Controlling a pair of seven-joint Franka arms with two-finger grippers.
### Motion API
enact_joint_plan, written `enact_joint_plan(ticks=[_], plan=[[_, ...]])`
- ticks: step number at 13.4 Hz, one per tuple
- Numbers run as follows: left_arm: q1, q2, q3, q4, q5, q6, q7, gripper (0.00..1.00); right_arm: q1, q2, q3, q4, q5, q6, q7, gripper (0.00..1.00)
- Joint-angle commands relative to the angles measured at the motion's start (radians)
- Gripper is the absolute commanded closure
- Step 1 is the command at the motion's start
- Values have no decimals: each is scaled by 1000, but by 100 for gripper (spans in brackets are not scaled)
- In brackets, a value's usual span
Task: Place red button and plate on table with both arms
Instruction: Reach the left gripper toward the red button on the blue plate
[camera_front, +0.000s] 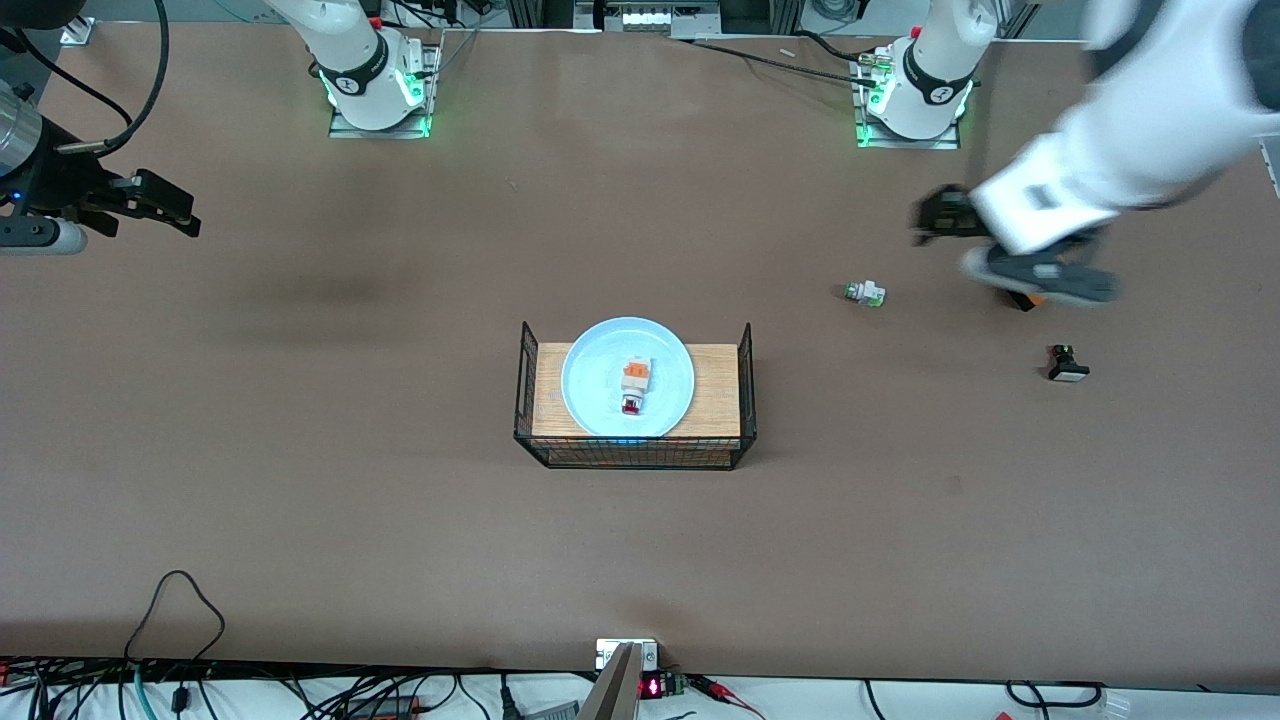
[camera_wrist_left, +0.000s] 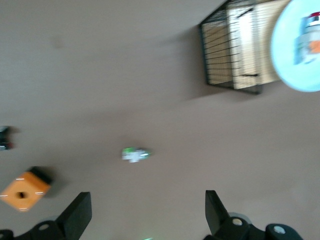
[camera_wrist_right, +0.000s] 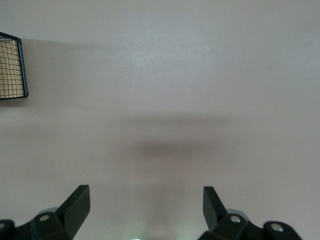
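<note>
With the red button (camera_front: 635, 385) lying on the plate (camera_front: 590, 390) on the wire-framed board (camera_front: 715, 395), both the left gripper (camera_wrist_left: 145, 212) and right gripper (camera_wrist_right: 145, 207) are held spread and empty over the table (camera_front: 350, 500), so the button, seemingly loose, is best lifted out first, then the plate taken by its rim.

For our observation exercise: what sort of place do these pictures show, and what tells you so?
Probably a robotics lab: two arms bolted to a brown table, cables along its edges, and test props such as a plate on a wire-framed board.

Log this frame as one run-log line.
red button: on plate | plate: on board in wire frame | left gripper: open over table | right gripper: open, waiting
</note>
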Motion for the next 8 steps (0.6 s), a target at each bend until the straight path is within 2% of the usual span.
enact_joint_plan(ticks=[1,3,5,8], plan=[[-142,68,14,43,-5,164,-231,0,-2,-15,3,-11,-13,3,5,0],[-222,110,15,41,-1,339,-369,0,-2,-15,3,-11,-13,5,5,0],[-265,173,14,55,1,503,-413,0,-2,-15,3,-11,-13,7,5,0],[-303,277,14,153,-1,585,-428,0,-3,-13,3,-11,-13,8,8,0]])
